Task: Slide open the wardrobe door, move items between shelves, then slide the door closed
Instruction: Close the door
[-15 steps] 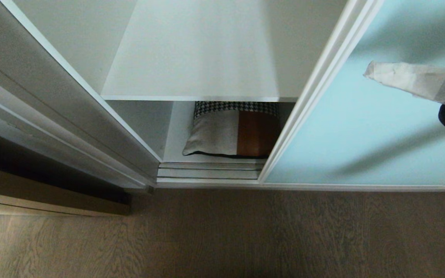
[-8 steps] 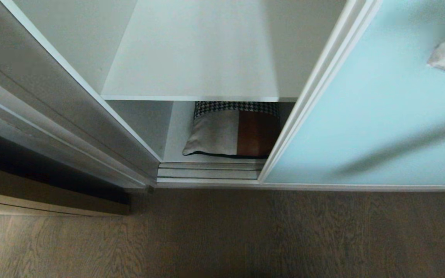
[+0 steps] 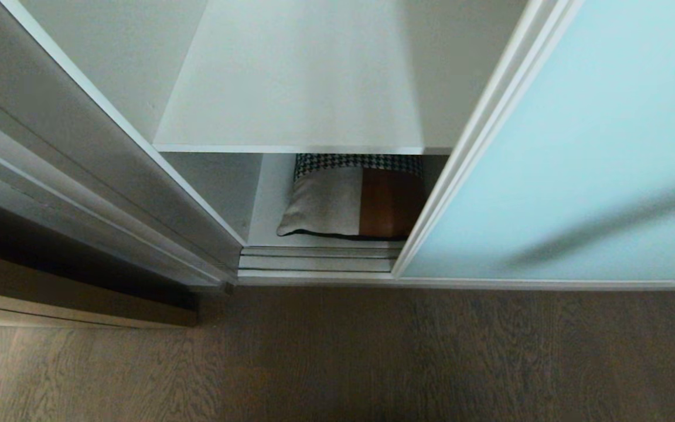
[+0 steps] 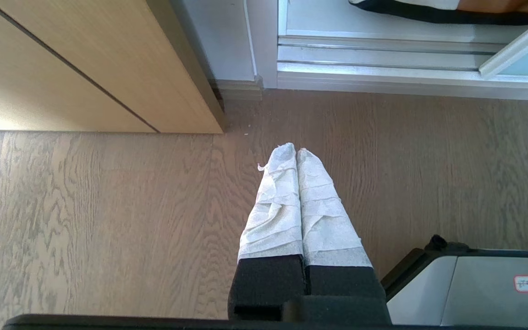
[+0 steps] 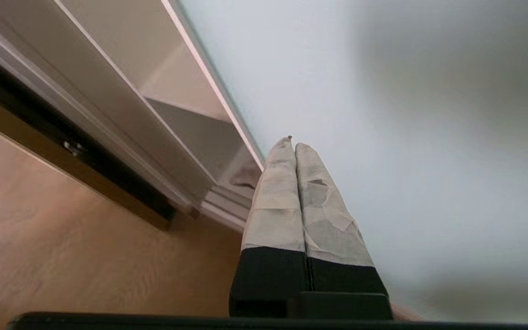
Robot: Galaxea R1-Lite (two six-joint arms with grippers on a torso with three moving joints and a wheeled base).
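Observation:
The frosted pale-blue sliding wardrobe door (image 3: 560, 176) stands slid to the right, leaving the white interior uncovered. A patchwork cushion (image 3: 354, 199) lies on the bottom shelf (image 3: 267, 199), under a bare white shelf (image 3: 296, 88). Neither arm shows in the head view. My right gripper (image 5: 291, 142) is shut and empty, its wrapped tips close in front of the door's glass (image 5: 383, 91) near the door's edge. My left gripper (image 4: 294, 149) is shut and empty, pointing down over the wood floor (image 4: 108, 206) before the wardrobe's track (image 4: 383, 50).
A tan wood door (image 4: 85, 59) stands to the left of the wardrobe. The wardrobe's silver bottom track (image 3: 320, 258) runs along the floor. Part of my own base (image 4: 475, 288) shows beside the left gripper.
The right gripper, seen in front of the door glass at the head view's right edge a second ago, has drawn away to the right and out of that view. The door and cushion have not moved.

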